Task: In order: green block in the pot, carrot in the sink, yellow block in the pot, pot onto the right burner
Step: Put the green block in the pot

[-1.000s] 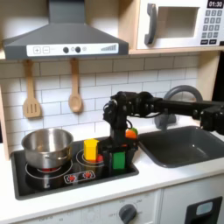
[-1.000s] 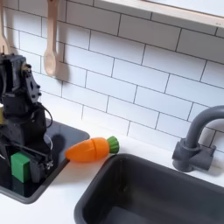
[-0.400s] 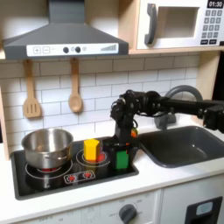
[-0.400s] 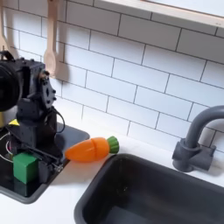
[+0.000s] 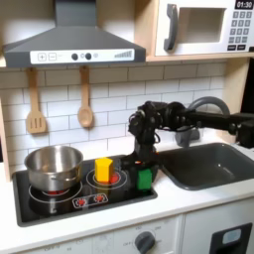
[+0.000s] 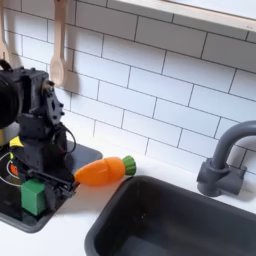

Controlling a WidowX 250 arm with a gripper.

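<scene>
Gripper [image 5: 145,167] low around green block [image 5: 145,180], jaw state unclear | block at cooktop [image 5: 60,206] right edge, between the fingers | pot [image 5: 54,166] on left ring | carrot [image 6: 105,170] by sink [image 6: 180,222]

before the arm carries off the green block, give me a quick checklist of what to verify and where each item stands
1. Green block reachable: ok, it sits on the cooktop at its edge toward the first exterior view's right, between the fingers.
2. Gripper aligned over the block: ok, it is down around it in the second exterior view.
3. Fingers open or shut: cannot tell, they are dark against the arm.
4. Pot free to receive: ok, it stands on the burner at the first exterior view's left, nothing over it.
5. Yellow block clear of the grasp: ok, apart from the green one.
6. Carrot out of the way: ok, lying on the counter beside the sink.
</scene>
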